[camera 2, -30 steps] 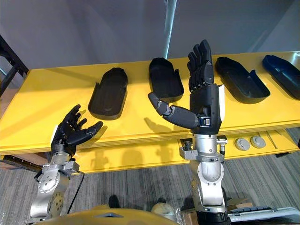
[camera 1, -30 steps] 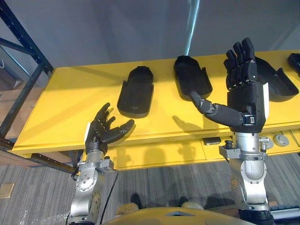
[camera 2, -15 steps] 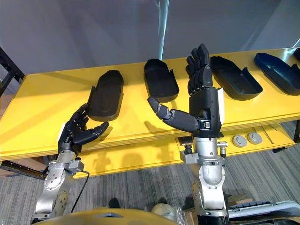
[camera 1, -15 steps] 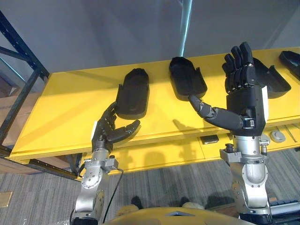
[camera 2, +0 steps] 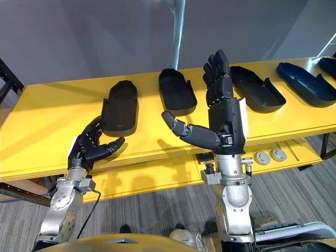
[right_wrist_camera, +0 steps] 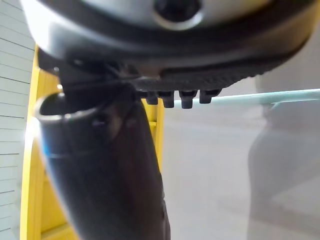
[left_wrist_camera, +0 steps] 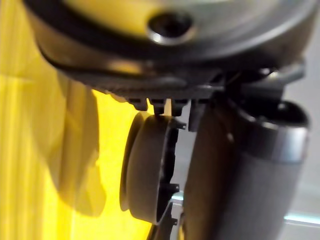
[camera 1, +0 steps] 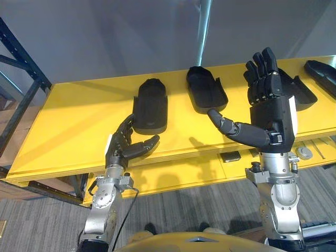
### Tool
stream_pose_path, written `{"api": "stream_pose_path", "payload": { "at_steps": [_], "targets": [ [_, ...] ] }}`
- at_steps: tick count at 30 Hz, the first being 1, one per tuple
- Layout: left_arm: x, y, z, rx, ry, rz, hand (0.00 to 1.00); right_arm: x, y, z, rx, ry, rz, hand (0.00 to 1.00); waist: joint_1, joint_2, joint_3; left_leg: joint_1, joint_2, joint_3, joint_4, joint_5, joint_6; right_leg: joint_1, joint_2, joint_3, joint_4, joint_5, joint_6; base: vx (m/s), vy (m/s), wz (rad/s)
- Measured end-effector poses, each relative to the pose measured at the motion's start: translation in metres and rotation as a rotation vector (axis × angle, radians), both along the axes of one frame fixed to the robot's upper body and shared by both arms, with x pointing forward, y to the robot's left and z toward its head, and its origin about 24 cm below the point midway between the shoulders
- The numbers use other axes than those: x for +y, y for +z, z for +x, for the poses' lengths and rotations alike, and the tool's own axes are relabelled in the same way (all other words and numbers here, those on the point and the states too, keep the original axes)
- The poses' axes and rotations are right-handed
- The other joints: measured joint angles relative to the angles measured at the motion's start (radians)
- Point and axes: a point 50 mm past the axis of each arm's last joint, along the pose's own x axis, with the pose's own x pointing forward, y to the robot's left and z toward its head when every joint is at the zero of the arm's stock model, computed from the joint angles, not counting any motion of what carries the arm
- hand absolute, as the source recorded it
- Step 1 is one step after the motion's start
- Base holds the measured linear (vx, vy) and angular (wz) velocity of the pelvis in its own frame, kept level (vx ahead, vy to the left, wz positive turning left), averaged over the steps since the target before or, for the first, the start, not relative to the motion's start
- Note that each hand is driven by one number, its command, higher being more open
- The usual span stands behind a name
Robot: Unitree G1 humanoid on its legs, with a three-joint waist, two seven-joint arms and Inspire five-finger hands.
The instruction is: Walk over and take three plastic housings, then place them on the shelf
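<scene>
The left hand (camera 1: pixel 126 148) hangs low over the front edge of the yellow surface (camera 1: pixel 73 121), palm turned half up, fingers loose and spread, thumb out, nothing in it. The right hand (camera 1: pixel 268 107) is held up high, fingers straight and pointing upward, thumb stretched across toward the robot's left, and it too is empty.

All the black plastic housings lie on the surface, none taken yet. The nearest housing (camera 1: pixel 150 105) sits just beyond the left hand's fingertips, a touch to their right, apart from them. Its long axis runs away from the robot, the walled squared end toward the front edge and the rounded end at the back. A second housing (camera 1: pixel 206 90) lies further back, between the two hands, angled a little. A third housing (camera 2: pixel 257 89) lies past the right hand, partly hidden by it in the left eye view, and a fourth housing (camera 2: pixel 304 80) is well off to the right.

From where I stand the left hand looks the better placed: the first housing is straight ahead of it, and a short reach forward along its length should bring the fingers over the near end
</scene>
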Motion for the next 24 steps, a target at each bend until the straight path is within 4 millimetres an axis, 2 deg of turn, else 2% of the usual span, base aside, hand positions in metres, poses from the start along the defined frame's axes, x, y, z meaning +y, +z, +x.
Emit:
{"api": "stream_pose_path", "payload": {
  "at_steps": [9,18,24],
  "targets": [
    [-0.005,0.000,0.001,0.004,-0.029,-0.033,1.00,0.000,0.000,0.000,0.000,0.000,0.000,1.00,-0.001,0.000,-0.002,0.000,-0.003,0.000,0.000,0.001,0.002,0.000,-0.004,0.000,0.000,0.002,0.002,0.00,0.000,0.00],
    [-0.006,-0.004,0.001,0.031,-0.037,-0.027,1.00,0.006,-0.001,0.000,0.007,0.032,0.001,1.00,-0.004,-0.009,-0.027,0.000,-0.005,0.003,0.000,0.002,0.007,-0.001,-0.005,0.002,-0.002,0.005,0.002,0.00,0.000,0.00],
    [-0.005,-0.004,0.001,0.037,0.029,0.016,1.00,0.011,-0.007,0.003,0.067,0.211,0.065,1.00,-0.006,-0.016,-0.037,0.000,-0.005,0.002,0.000,0.003,0.007,-0.001,-0.005,0.001,-0.003,0.006,0.002,0.00,0.000,0.00]
  ]
}}
